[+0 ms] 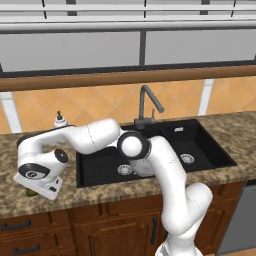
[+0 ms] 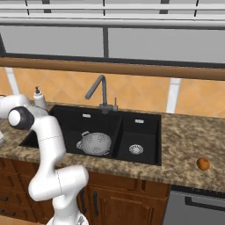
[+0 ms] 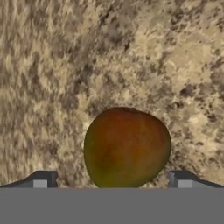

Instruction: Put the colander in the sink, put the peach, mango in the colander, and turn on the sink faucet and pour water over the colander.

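The mango [image 3: 127, 148], green-yellow with an orange blush, lies on the speckled counter left of the sink [image 1: 200, 131]. My gripper [image 3: 112, 183] hangs just over it, open, one fingertip [image 3: 40, 179] on each side of the fruit and apart from it. From the left base view the hand [image 1: 40, 175] sits low over the counter's front left, with a sliver of mango [image 1: 30, 192] under it. The silver colander [image 2: 94, 143] rests in the sink's left basin. The peach [image 2: 202, 163] sits on the counter right of the sink. No water runs from the dark faucet [image 2: 99, 90].
A white soap dispenser [image 1: 60, 120] stands at the back of the counter, left of the sink. My arm's elbow [image 1: 134, 146] arches over the left basin. The counter's front edge runs close to the hand.
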